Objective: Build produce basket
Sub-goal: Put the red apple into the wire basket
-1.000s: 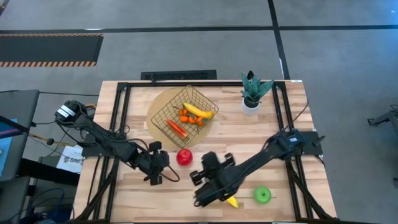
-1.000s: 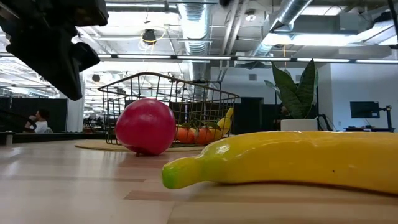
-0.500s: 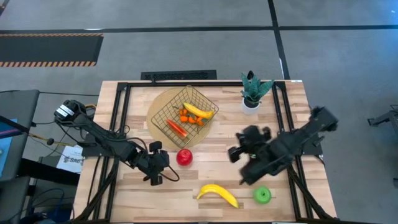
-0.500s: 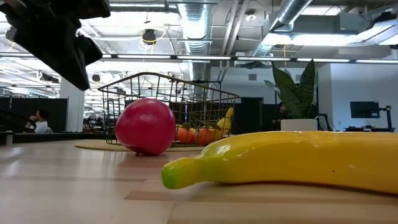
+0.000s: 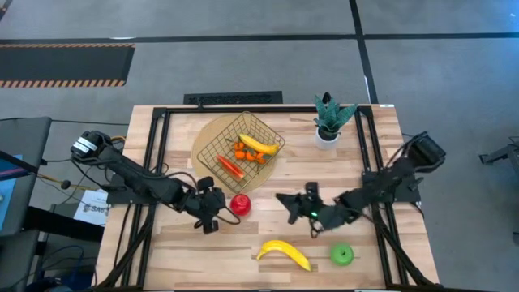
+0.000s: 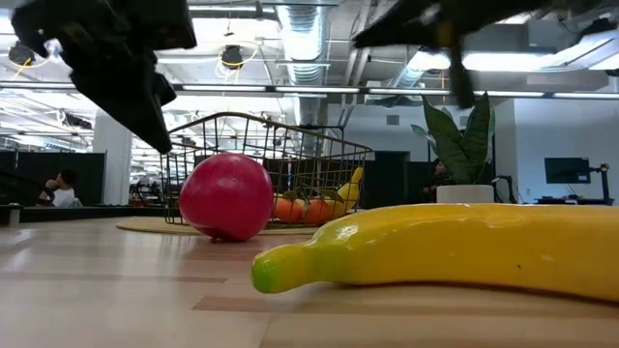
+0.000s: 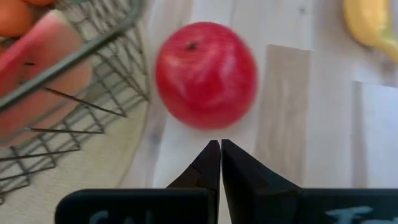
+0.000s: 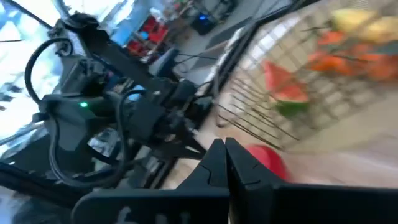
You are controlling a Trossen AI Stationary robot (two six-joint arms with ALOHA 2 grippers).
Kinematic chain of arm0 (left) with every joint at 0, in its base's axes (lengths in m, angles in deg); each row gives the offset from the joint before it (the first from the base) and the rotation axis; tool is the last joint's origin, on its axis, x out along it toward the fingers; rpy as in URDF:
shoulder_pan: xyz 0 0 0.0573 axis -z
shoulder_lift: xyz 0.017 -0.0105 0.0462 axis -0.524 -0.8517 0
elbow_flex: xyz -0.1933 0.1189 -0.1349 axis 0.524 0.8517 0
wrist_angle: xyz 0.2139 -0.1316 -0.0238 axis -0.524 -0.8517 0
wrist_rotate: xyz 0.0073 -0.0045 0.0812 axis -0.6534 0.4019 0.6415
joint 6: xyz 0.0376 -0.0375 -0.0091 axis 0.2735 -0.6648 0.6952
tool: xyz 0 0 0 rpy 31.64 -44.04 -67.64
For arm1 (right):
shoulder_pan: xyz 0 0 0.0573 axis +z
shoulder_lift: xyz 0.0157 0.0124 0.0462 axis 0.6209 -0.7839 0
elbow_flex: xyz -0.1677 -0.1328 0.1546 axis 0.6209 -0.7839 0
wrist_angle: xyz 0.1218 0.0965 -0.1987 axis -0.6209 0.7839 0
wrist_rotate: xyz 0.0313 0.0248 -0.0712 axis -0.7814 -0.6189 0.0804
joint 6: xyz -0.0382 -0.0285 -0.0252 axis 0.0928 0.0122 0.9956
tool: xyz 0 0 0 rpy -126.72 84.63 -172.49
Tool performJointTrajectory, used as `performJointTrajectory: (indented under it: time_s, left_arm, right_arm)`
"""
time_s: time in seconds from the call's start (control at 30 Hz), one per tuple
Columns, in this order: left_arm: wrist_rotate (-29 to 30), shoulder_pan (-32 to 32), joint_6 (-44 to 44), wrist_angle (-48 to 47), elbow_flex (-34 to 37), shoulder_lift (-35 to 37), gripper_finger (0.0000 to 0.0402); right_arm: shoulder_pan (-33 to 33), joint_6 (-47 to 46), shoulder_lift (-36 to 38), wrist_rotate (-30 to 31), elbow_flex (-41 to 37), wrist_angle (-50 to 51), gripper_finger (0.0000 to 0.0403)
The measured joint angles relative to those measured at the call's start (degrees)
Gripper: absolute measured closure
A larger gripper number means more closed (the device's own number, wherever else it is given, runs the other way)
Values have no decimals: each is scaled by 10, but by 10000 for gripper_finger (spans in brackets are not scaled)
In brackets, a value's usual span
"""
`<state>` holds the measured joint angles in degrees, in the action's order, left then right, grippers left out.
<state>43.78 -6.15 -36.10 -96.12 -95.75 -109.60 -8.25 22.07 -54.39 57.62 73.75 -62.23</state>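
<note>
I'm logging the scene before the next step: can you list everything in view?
basket: 1, dark-gold wire, on the mat
mat: 1, tan, round, table's far side
banana in basket: 1, yellow
orange pieces: several, in basket
watermelon slice: 1, in basket
red apple: 1, on table by basket
loose banana: 1, yellow, near edge
green apple: 1, near edge
plant: 1, green, white pot, far right
left tool: shut, beside red apple
right tool: shut, above table

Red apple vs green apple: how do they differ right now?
The red apple lies just outside the basket, with the left gripper shut beside it; the green apple lies near the table's front edge by the loose banana, no gripper near. Neither is in the basket yet.
</note>
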Motion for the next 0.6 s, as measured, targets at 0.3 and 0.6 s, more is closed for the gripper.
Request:
performJointTrajectory:
  time_s: [0.3, 0.6]
  left_arm:
    - [0, -7, -38, 60, 38, 0, 401]
    - [31, -5, -49, 70, 39, 0, 401]
  right_arm:
    - [-96, -3, -133, -191, 63, -27, 403]
    - [-100, -149, -199, -224, 106, 145, 403]
